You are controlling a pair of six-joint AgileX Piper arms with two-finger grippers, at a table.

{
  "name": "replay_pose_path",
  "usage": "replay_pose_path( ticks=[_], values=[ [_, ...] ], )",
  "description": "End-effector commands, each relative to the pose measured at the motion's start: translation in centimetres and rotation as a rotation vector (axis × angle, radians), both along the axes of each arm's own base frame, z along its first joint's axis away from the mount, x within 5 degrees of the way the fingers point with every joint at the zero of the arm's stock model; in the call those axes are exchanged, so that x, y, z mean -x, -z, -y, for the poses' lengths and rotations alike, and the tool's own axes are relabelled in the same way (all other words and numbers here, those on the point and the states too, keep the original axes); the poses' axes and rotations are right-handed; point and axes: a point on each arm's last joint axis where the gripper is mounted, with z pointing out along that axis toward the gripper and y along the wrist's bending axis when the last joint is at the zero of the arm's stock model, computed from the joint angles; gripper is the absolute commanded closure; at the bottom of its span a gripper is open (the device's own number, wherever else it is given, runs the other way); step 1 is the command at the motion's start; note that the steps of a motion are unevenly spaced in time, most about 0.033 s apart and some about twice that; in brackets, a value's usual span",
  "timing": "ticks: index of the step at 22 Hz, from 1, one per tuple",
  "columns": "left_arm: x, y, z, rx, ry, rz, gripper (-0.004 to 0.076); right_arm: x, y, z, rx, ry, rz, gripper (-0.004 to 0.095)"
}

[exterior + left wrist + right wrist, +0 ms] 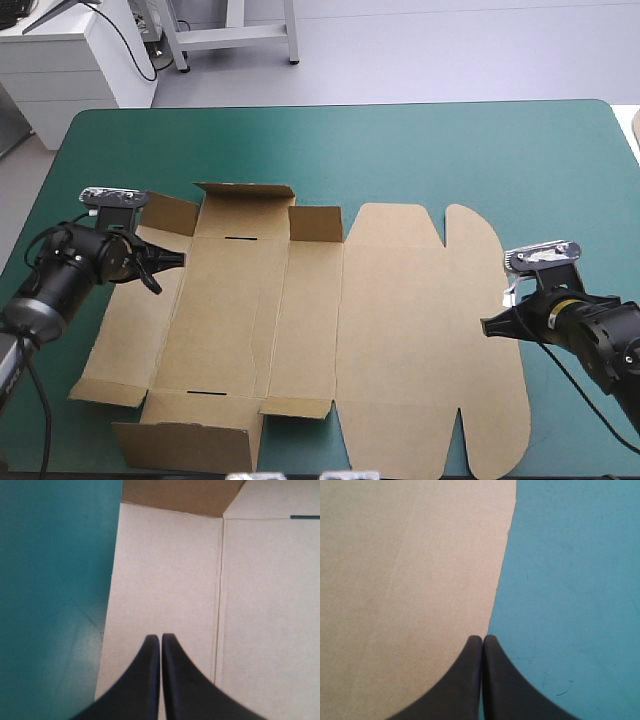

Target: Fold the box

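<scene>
The brown box (400,330) lies spread out on the teal-green cover (450,150). Its far wall (245,210) and near wall (190,445) stand raised, with small corner tabs up, and the wide lid lies flat on the right. My left gripper (168,262) is shut just above the left side panel (165,570), about midway across that panel's width, with nothing between its fingers. My right gripper (490,325) is also shut, its tips (482,639) right at the lid's curved right edge (405,570), half over board and half over cover.
Teal-green cover (570,580) shows between the box and the table's far edge, and to the right of the lid. A narrower strip of cover (50,580) lies left of the side panel. A white cabinet (70,50) stands beyond the far left corner.
</scene>
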Motion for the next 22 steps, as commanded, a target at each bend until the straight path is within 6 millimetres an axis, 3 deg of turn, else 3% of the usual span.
replay_pose_path(
  ticks=[1, 5, 9, 12, 22],
  values=[
    [-1.5, -1.8, -1.9, 0.124, -0.020, 0.057, 0.0731, -0.3, -1.3, 0.1, 0.004, -0.017, 0.085, 0.0929],
    [-0.7, -2.1, -7.5, 0.291, -0.086, 0.033, 0.0731, -0.3, -1.3, 0.1, 0.022, -0.036, 0.084, 0.0929],
    [2.6, -1.8, -13.4, 0.363, -0.141, -0.041, 0.0731, -0.4, -1.3, 0.1, 0.022, -0.039, 0.088, 0.0929],
    [3.4, -2.2, -14.7, 0.450, -0.172, 0.028, 0.0731, -0.4, -1.3, 0.1, 0.031, -0.047, 0.087, 0.0929],
    [3.3, -1.5, -15.3, 0.423, -0.154, -0.006, 0.0731, -0.4, -1.3, 0.0, 0.030, -0.048, 0.090, 0.0929]
  ],
)
